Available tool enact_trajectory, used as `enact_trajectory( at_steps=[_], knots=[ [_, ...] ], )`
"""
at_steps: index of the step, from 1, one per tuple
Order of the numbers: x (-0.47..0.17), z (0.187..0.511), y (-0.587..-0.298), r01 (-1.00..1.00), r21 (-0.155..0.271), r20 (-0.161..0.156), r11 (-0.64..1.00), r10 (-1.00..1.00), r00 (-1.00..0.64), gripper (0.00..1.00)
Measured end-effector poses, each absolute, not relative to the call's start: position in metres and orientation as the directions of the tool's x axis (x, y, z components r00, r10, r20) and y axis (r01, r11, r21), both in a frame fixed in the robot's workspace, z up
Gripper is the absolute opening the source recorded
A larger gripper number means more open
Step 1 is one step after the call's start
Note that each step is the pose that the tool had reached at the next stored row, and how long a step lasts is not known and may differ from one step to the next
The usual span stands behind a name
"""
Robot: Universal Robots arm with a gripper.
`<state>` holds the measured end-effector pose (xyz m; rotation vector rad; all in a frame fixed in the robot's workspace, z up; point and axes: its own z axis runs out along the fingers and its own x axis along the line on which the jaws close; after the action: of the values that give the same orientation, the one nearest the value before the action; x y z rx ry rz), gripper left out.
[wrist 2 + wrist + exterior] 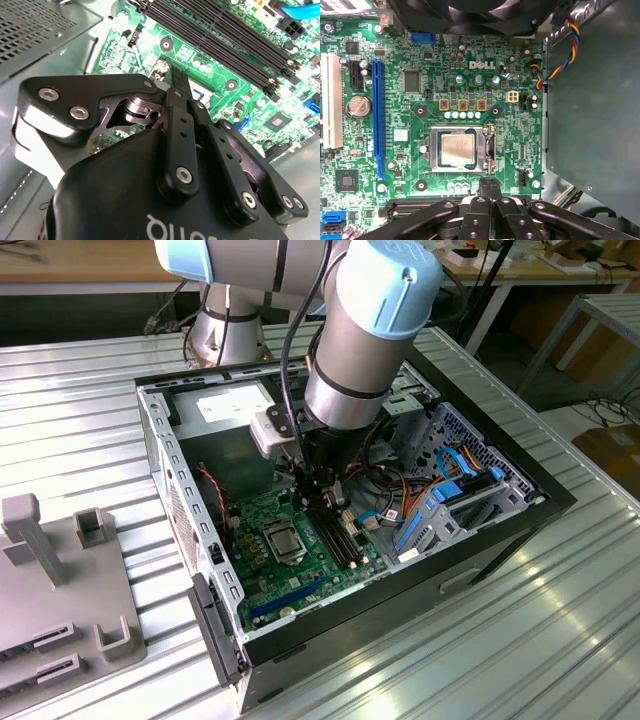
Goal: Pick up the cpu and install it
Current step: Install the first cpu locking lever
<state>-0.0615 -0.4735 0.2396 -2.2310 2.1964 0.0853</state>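
One table (90,390) carries one open case (160,440), and one arm (370,330) reaches down into it from 12 o'clock in the exterior view. Inside lies one green board (262,520). A bundle of cables (455,475) sits at 3 o'clock from the arm's wrist; I judge that a careless swing could snag them.

One fan (475,15) sits at the board's edge. There are dark memory slots (225,35), whose number I cannot settle, one blue slot (378,115) and one white slot (331,100).

One gripper (490,184) hangs low over the board with its jaws drawn tight together and nothing between them. Its tips are just beside the socket (436,150), of which there is one. In the exterior view the gripper (322,495) has the socket at about 7 o'clock.

One cpu (457,150) lies flat in that socket, silver top up and apparently square to the frame. The main risk, as I see it, is that the closed tips drop or drift onto the frame. That could nudge the cpu askew and bend the contacts beneath it. Scraping the memory slots beside the tips is a lesser one.

Smaller parts are one coin cell (359,106) and three gold-ringed parts (463,104) in a row beside the socket.
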Motion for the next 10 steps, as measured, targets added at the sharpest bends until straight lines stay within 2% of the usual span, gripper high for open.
enact_trajectory(
  at_steps=[10],
  knots=[
    [-0.062, 0.24, -0.488, -0.999, 0.028, -0.046, -0.018, -0.999, 0.017, 0.11]
  ],
)
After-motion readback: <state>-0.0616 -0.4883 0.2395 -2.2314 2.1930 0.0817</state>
